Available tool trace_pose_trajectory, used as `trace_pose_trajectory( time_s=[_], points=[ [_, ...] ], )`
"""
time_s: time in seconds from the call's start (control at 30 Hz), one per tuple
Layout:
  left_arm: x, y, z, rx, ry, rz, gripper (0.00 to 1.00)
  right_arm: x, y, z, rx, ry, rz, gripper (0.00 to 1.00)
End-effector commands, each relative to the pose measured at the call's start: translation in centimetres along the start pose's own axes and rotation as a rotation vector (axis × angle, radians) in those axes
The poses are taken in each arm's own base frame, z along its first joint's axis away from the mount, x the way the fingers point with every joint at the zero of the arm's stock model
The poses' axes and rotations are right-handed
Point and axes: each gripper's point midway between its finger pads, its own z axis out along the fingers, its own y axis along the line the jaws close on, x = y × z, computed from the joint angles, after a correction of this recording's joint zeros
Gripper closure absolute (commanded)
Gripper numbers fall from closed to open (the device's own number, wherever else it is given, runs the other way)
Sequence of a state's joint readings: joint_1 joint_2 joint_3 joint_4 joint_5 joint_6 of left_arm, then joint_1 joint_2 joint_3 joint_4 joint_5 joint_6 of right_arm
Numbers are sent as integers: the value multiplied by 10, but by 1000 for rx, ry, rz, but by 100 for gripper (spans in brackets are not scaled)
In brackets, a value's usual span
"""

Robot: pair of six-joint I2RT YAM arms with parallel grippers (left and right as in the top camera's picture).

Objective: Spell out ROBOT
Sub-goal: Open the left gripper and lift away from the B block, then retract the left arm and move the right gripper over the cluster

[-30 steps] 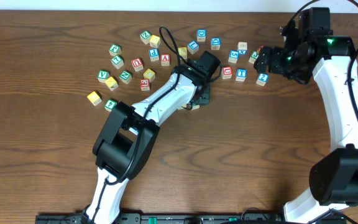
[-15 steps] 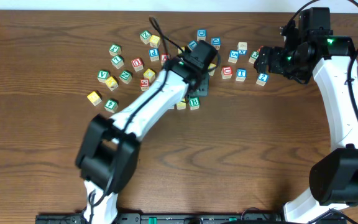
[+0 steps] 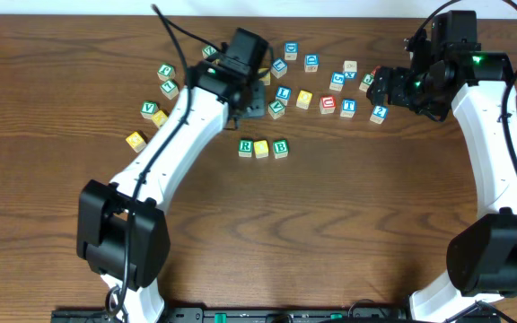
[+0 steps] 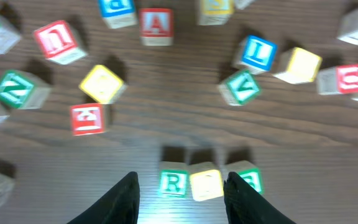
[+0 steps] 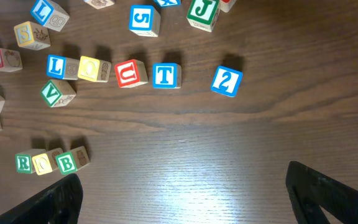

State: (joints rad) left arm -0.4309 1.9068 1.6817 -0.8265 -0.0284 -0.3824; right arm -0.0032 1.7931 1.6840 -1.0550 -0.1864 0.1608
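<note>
The R cube (image 3: 246, 146), a yellow cube (image 3: 262, 148) and the B cube (image 3: 280, 147) stand close together in a row near the middle of the table (image 3: 375, 215), on the near side of the scattered letters. Not yet placed are a second yellow cube (image 3: 304, 98) and the blue T cube (image 3: 348, 106). Both sit in a loose line farther back and to the right, with a red-lettered cube (image 3: 328, 104) between them.

The left claw (image 4: 183, 183) hangs just beyond the row, its fingers partly spread and pinching nothing. The right claw (image 5: 182, 186), over the right end of the scatter, is spread wide and empty.

These wooden cubes are probably light, stiff and hard to damage, though their smooth printed faces may slip under an off-centre pinch. Flat opposite sides suit a two-finger hold from above, centred on the cube. The T cube's left side is crowded by the red-lettered cube, so its near and far faces look the freer pair. Being light, the finished row would shift at a slight nudge.
</note>
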Motion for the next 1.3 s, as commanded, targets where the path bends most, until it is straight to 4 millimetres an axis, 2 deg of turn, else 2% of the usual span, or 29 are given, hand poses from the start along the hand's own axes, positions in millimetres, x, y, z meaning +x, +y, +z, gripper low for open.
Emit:
trace_pose_trajectory(
  time_s=[0.0,0.23,0.4,0.6,0.67,0.73,0.83,1.0,1.13,1.27],
  points=[
    [-14,14,-11,-3,-28,-3,56,1,2,4,-7,11,8,1],
    [-23,40,-10,-29,-34,-33,56,1,2,4,-7,11,8,1],
    [-26,48,-10,-32,-34,-35,56,-1,7,4,-21,2,13,1],
    [-29,61,-9,-45,-33,-59,56,-15,53,10,-139,-58,-14,10],
    [-29,67,-9,-53,-29,-71,56,-18,70,18,-161,-73,-25,11],
    [-29,74,-9,-62,-22,-83,56,-22,85,29,-171,-90,-20,6],
    [-30,85,-9,-74,-18,-103,56,-29,106,47,-184,-113,-13,5],
    [-30,103,-10,-95,-8,-138,56,-31,138,84,-204,-69,-11,11],
    [-30,113,-10,-106,-1,-157,56,-29,151,114,-164,-40,32,19],
    [-29,116,-10,-111,6,-162,56,-21,146,140,-53,-43,101,26]
  ],
)
